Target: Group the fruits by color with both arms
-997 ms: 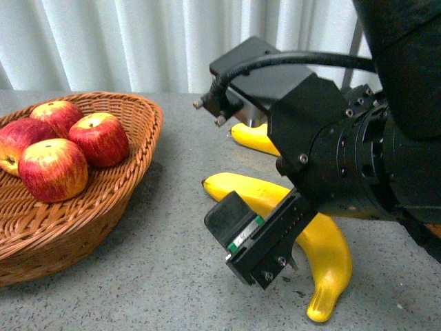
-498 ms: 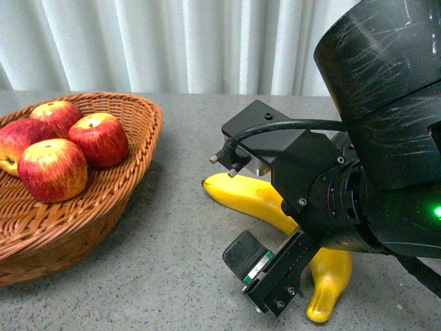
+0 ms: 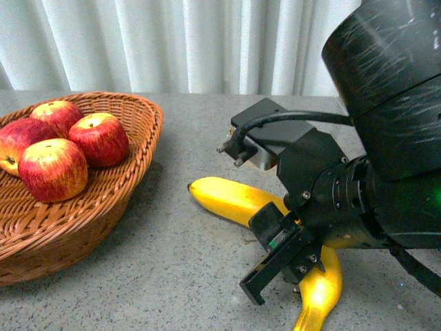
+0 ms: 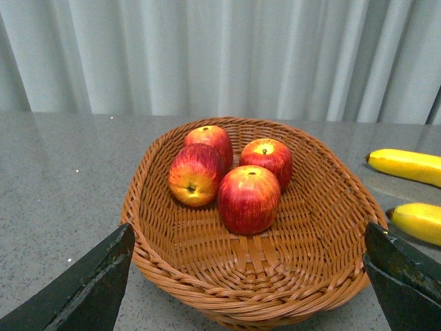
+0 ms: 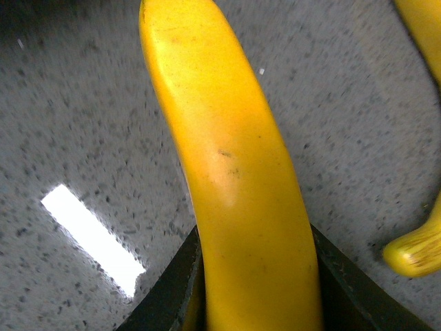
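Several red apples (image 3: 54,167) lie in a brown wicker basket (image 3: 83,227) at the left. One yellow banana (image 3: 227,200) lies on the grey table, and my right gripper (image 3: 286,258) is shut on its middle. Up close, that banana (image 5: 234,179) fills the space between the black fingers (image 5: 172,289) of the right gripper (image 5: 258,283). A second banana (image 3: 318,293) lies under the arm. My left gripper (image 4: 248,276) hangs open in front of the basket (image 4: 255,283), short of the apples (image 4: 248,198). It does not show in the front view.
The right arm's large black body (image 3: 386,138) covers the table's right side. In the left wrist view two bananas (image 4: 406,165) (image 4: 420,222) lie beside the basket. Another banana's tip (image 5: 413,254) lies close to the held one. White curtains hang behind the table.
My right gripper has come down and shut on the banana, whose tip has slid slightly left. The banana further back is now hidden behind the arm.
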Controlling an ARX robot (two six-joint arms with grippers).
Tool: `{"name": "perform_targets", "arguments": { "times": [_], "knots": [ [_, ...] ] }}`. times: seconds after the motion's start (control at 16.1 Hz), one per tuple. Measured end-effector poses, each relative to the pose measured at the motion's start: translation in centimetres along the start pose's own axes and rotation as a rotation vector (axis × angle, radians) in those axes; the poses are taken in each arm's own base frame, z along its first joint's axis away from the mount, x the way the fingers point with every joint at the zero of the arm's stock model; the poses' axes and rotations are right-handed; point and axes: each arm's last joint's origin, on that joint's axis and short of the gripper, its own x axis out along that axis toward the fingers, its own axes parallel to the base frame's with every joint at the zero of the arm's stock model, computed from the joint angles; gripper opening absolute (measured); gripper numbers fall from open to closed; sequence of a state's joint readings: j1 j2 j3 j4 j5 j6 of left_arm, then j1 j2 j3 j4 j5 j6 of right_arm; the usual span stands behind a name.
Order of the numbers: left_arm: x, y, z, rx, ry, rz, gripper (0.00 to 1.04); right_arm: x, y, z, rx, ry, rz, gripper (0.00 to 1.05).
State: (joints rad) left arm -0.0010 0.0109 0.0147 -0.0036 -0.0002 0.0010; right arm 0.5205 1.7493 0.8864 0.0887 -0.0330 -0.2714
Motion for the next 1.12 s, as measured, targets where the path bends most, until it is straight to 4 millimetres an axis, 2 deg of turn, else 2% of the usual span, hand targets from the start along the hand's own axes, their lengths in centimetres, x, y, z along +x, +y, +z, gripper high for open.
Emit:
{"name": "perform_targets", "arguments": {
  "times": [0.06, 0.12, 0.37, 0.5, 1.12],
  "knots": [
    [0.0, 0.0, 0.0, 0.000, 0.000, 0.000, 0.98, -4.5, -3.5, 2.6, 0.216, -0.209, 0.089, 0.34],
    [0.0, 0.0, 0.0, 0.000, 0.000, 0.000, 0.98, -9.9, -9.9, 2.9, 0.350, -0.383, -0.081, 0.34],
    [0.0, 0.0, 0.0, 0.000, 0.000, 0.000, 0.98, -10.5, -11.9, 1.6, 0.353, -0.346, -0.172, 0.34],
    [0.0, 0.0, 0.0, 0.000, 0.000, 0.000, 0.98, -10.9, -13.4, -0.1, 0.326, -0.294, -0.254, 0.34],
    [0.0, 0.0, 0.0, 0.000, 0.000, 0.000, 0.98, -12.1, -16.0, -4.0, 0.207, -0.168, -0.376, 0.34]
  ]
}}
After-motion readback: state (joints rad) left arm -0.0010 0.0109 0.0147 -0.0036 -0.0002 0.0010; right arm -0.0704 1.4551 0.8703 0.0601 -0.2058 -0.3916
